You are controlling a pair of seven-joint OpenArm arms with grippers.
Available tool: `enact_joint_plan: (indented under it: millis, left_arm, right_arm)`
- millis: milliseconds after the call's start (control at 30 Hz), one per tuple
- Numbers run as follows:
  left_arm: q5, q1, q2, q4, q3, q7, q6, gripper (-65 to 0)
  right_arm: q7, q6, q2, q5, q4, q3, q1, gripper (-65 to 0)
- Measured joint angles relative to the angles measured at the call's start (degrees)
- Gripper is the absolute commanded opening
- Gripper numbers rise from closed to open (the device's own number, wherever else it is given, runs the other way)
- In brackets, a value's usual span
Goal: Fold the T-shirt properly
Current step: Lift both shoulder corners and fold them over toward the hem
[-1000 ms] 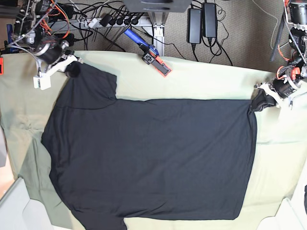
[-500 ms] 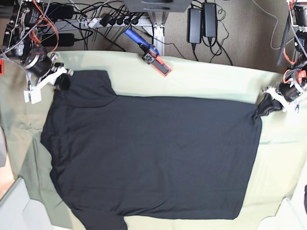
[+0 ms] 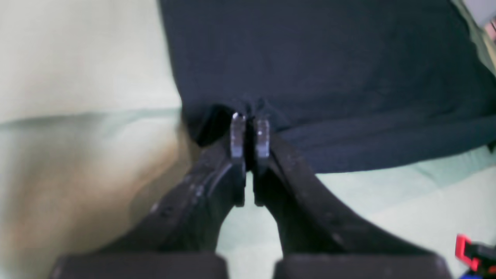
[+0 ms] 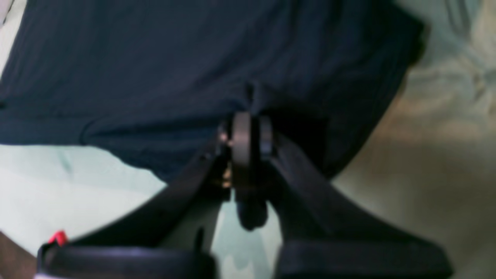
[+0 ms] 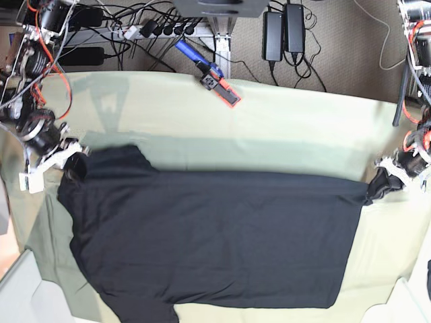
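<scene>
Black fabric is pinched by the right gripper at the far-left corner; the T-shirt lies spread across the green-draped bench, its far-right corner clamped in the left gripper.

Both grippers pinch T-shirt corners; cloth beneath

Black T-shirt, spread flat, far edge folded over, two corners lifted
</scene>
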Motion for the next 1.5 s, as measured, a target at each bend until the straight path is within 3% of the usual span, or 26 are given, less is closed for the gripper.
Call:
enact_joint_plan:
  millis: [300,600,833,1100,1133,1300,1333,1400,1433,1500]
  left_arm:
    - [1.6,-10.4,0.8,-11.4,1.6,-1.7,-0.3,-65.0]
    - [12.7,-19.6,1.4,-22.6,12.2,-14.9,-0.5,-65.0]
    - [15.0,-26.1,3.1,-30.6,13.2,-17.4,-0.4,-65.0]
    - [22.4,-31.1,4.9,-37.2,18.4,-24.1,-0.4,-65.0]
    - [22.8,-31.1,4.9,-37.2,19.0,-24.3,-0.4,-63.7]
    - [26.6,-31.4,5.6,-37.2,21.3,-27.9,-0.4,-44.6]
    - [27.4,-31.4,5.9,-37.2,21.5,-28.2,-0.4,-40.0]
    - [27.5,-31.4,6.4,-37.2,21.5,-28.2,-0.4,-31.7]
    - [27.5,-31.4,6.5,-37.2,21.5,-28.0,-0.4,-29.0]
    - [27.2,-31.4,6.6,-37.2,21.5,-27.6,0.2,-28.4]
  right_arm:
    - [1.5,0.4,-0.1,-2.3,-12.4,-5.3,12.2,-65.0]
    - [4.2,0.5,0.0,-7.6,-24.6,-8.5,23.5,-65.0]
    - [8.2,0.5,0.0,-12.0,-30.3,-13.2,27.3,-65.0]
    - [11.7,0.5,0.0,-18.3,-34.4,-14.9,31.2,-65.0]
    - [12.3,0.5,0.0,-18.8,-35.4,-15.1,31.6,-65.0]
    - [18.1,0.5,0.0,-19.9,-40.3,-17.5,33.0,-65.0]
    - [18.7,0.5,0.0,-20.0,-40.8,-18.0,33.2,-56.5]
    - [19.3,0.5,0.0,-20.1,-40.9,-18.5,33.2,-29.5]
    - [19.5,0.5,0.0,-20.0,-40.9,-18.6,33.3,-19.6]
    - [19.4,0.5,0.0,-20.0,-40.9,-18.6,33.4,-20.1]
